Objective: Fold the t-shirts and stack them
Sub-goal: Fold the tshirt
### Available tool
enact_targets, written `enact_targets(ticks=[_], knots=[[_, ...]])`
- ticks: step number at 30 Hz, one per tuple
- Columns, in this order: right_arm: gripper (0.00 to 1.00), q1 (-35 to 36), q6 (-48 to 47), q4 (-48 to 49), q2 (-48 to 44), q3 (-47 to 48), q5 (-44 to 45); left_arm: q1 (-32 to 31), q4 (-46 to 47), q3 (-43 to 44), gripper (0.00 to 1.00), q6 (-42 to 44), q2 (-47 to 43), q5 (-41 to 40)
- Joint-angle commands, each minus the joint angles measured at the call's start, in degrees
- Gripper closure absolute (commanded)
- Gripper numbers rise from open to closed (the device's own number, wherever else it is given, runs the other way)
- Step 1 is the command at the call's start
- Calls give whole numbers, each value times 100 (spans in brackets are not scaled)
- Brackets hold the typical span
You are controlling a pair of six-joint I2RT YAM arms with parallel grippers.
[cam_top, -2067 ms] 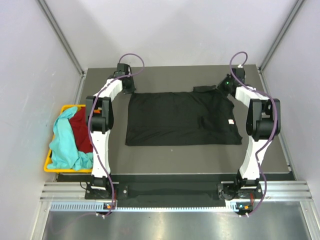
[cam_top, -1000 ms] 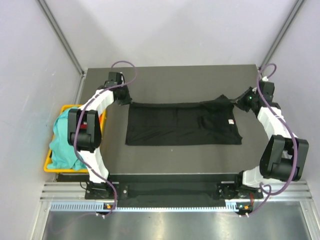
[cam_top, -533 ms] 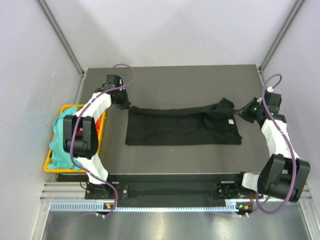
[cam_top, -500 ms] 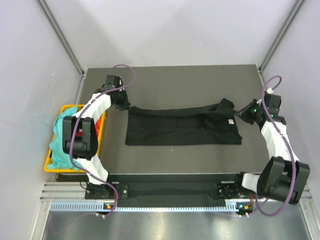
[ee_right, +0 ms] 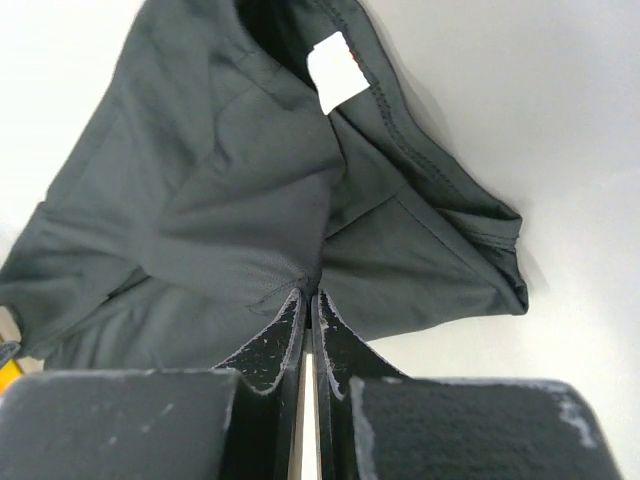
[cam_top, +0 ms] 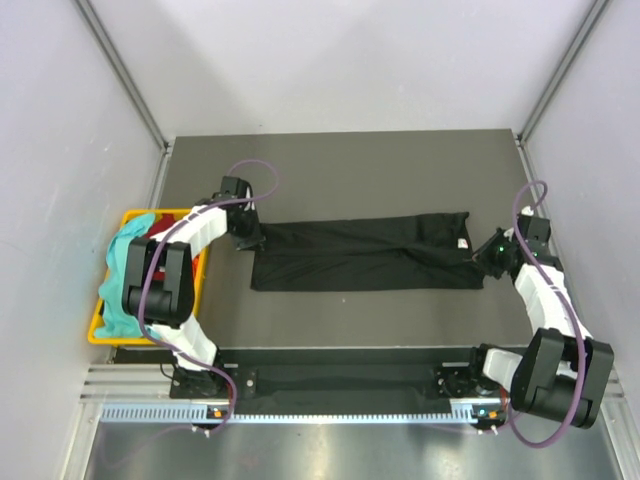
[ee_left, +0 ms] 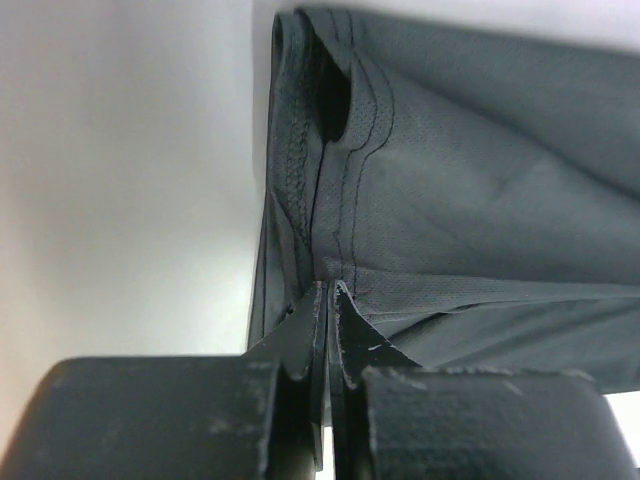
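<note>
A black t-shirt (cam_top: 365, 255) lies across the middle of the table, its far half doubled over the near half into a long band. My left gripper (cam_top: 251, 240) is shut on the shirt's left end, pinching the hemmed edge (ee_left: 330, 200) between its fingertips (ee_left: 328, 292). At the other end, my right gripper (cam_top: 482, 256) is shut on a fold of the black cloth (ee_right: 250, 200) close to the collar. The small white neck label (ee_right: 335, 68) faces up beside the right gripper (ee_right: 308, 294). A teal t-shirt (cam_top: 125, 280) and a red t-shirt (cam_top: 160, 232) are heaped in the basket.
A yellow plastic basket (cam_top: 97, 336) sits on the table at its left edge, next to the left arm. Grey walls enclose the table on three sides. Dark bare tabletop (cam_top: 350, 170) stretches behind the shirt, with another strip in front of it.
Both grippers have carried the shirt's far edge toward the near side, laying it over the near half. The shirt has gone from a wide spread to a narrow band.
</note>
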Motion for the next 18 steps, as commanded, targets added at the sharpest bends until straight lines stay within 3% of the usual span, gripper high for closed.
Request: enact_targets(ticks=[1, 9, 12, 16, 18], knots=[[100, -55, -145, 116, -24, -49, 135, -43, -59, -49, 100, -11, -163, -177], [100, -55, -215, 98, 11, -137, 249, -69, -366, 74, 100, -116, -110, -608], [100, -55, -216, 10, -6, -172, 197, -61, -472, 171, 94, -125, -188, -643], [72, -55, -250, -174, 20, -41, 231, -61, -542, 565, 76, -81, -224, -652], [66, -56, -277, -279, 20, 151, 293, -61, -551, 706, 69, -20, -198, -635]])
